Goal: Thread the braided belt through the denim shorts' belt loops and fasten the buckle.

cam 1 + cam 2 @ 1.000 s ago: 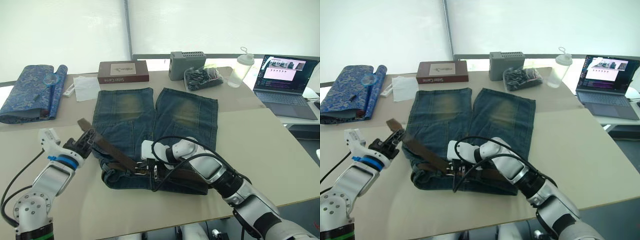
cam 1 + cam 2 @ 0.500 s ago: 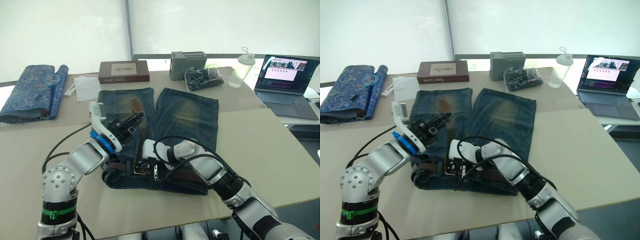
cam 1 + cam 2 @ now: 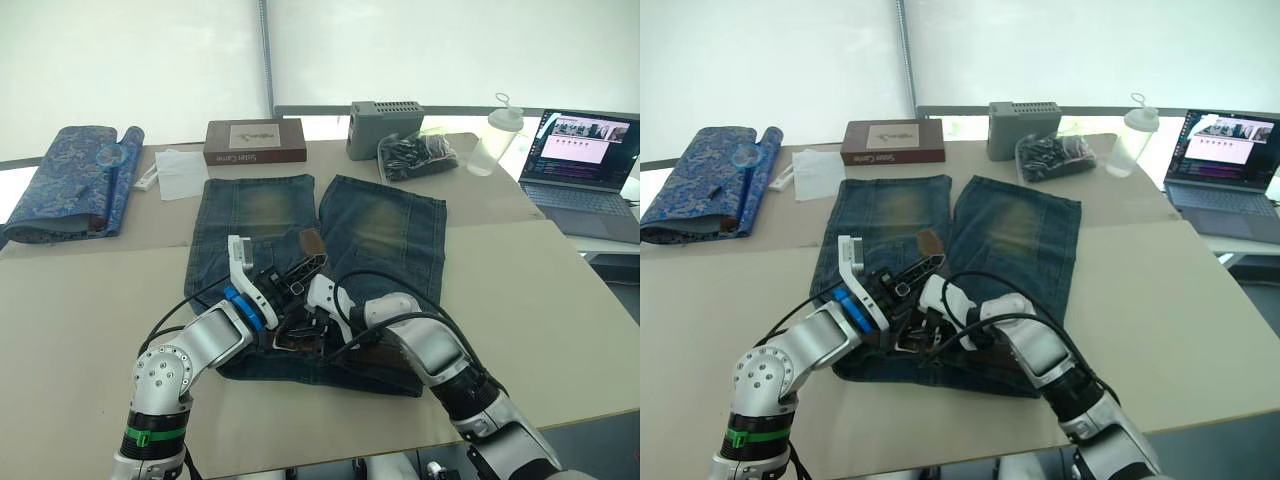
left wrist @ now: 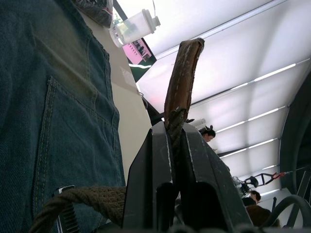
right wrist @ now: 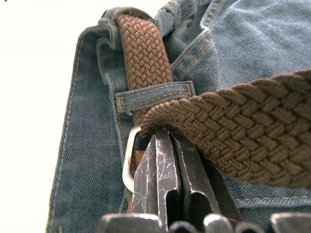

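The left end effector (image 3: 300,272) is pinching the belt (image 4: 181,82) tip, closed on it, strap running back toward the buckle (image 5: 129,160) just below. The right end effector (image 3: 322,318), clamped beside the buckle, is nearer it, over the shorts' (image 3: 385,225) waistband.

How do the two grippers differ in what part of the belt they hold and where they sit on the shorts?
The left gripper pinches the braided belt near its smooth leather tip, lifted above the denim shorts. The right gripper sits low at the waistband, closed beside the buckle, just past a belt loop. The left points toward the shorts' legs; the right lies against the denim. Both have their jaws shut.
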### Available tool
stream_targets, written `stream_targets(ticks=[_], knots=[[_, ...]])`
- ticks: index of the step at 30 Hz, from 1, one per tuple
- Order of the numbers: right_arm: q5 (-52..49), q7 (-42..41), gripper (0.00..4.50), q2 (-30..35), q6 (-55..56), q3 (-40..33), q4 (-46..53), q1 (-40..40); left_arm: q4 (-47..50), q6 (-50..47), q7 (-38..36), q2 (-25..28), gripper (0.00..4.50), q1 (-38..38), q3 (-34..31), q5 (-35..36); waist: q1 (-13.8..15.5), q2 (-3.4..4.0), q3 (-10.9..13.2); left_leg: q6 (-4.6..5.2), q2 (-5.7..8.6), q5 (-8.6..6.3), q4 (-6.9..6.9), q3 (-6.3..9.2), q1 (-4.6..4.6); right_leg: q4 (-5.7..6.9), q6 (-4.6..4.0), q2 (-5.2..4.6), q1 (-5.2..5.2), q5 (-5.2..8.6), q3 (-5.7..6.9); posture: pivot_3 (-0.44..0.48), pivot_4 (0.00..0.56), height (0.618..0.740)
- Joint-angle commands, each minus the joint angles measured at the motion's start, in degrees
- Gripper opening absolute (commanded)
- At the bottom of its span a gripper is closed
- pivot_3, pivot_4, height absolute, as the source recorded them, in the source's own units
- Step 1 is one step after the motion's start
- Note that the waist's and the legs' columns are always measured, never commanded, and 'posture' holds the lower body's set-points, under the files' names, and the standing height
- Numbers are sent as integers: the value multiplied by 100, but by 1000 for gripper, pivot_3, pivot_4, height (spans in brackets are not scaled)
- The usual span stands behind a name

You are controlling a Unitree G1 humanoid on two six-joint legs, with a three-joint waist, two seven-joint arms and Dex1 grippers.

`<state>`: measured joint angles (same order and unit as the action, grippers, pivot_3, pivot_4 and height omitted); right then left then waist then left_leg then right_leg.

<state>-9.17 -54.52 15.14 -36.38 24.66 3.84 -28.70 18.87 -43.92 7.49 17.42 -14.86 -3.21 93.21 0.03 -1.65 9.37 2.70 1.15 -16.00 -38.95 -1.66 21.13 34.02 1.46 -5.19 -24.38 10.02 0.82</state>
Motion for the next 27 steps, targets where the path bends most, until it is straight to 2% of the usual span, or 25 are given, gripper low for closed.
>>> stream_targets(ticks=[1,2,3,4,8,12,14,16,21,23,27], knots=[[-407,70,65,208,-769,-350,178,350,58,1,-185,52,0,34,-95,-211,24,1,1,3,1,-4,0,0,3,-1,1,-3,-2,2,0,0,150,740],[-492,111,65,260,-840,-471,285,401,45,-1,-218,65,0,32,-105,-286,47,2,1,5,2,-7,0,0,5,-1,1,-5,-4,2,0,0,150,740],[-681,116,472,348,-1004,-672,508,480,26,-4,-261,80,0,13,-88,-419,61,2,2,8,3,-9,0,1,9,-3,1,-9,-6,2,2,0,150,740],[-826,125,638,413,-1129,-806,670,533,13,-7,-294,85,0,0,-77,-515,75,3,3,10,4,-11,0,0,11,-4,2,-11,-8,3,3,0,150,740],[-1494,267,1997,682,-1784,-1433,1529,725,9,-23,-439,35,0,-29,0,-858,81,2,5,15,8,-14,-1,1,39,-8,4,-16,-30,4,5,0,150,740],[-2244,756,3328,759,-2720,-2395,2364,739,-27,-64,-589,-11,0,-87,38,-1114,67,3,6,5,9,-6,-5,2,112,2,4,-16,-103,1,1,0,150,740],[-2408,1137,3328,665,-3037,-2751,2577,652,-75,-91,-646,-35,0,-128,38,-1187,60,3,6,4,4,-7,-3,3,114,2,3,-12,-105,1,1,0,150,740],[-2341,1445,3328,704,-3070,-2780,2779,592,-131,-137,-727,-44,0,-186,43,-1258,62,5,7,4,3,-7,-1,4,114,1,2,-11,-106,1,2,0,150,740],[-2310,2092,3328,461,-3237,-2616,2822,352,-242,-275,-912,-45,0,-330,37,-1339,62,4,8,8,10,-7,-4,3,114,0,3,-12,-102,1,2,0,150,740],[-2116,2265,3328,598,-3153,-2370,2839,274,-266,-286,-967,-29,0,-403,35,-1504,60,4,8,9,13,-7,-6,2,113,2,5,-9,-101,0,2,0,150,740],[-2322,2640,3328,352,-3482,-2321,3051,194,-325,-284,-989,-95,0,-540,26,-1743,62,4,8,9,17,-6,-6,4,113,2,6,-8,-100,1,4,0,150,740]])
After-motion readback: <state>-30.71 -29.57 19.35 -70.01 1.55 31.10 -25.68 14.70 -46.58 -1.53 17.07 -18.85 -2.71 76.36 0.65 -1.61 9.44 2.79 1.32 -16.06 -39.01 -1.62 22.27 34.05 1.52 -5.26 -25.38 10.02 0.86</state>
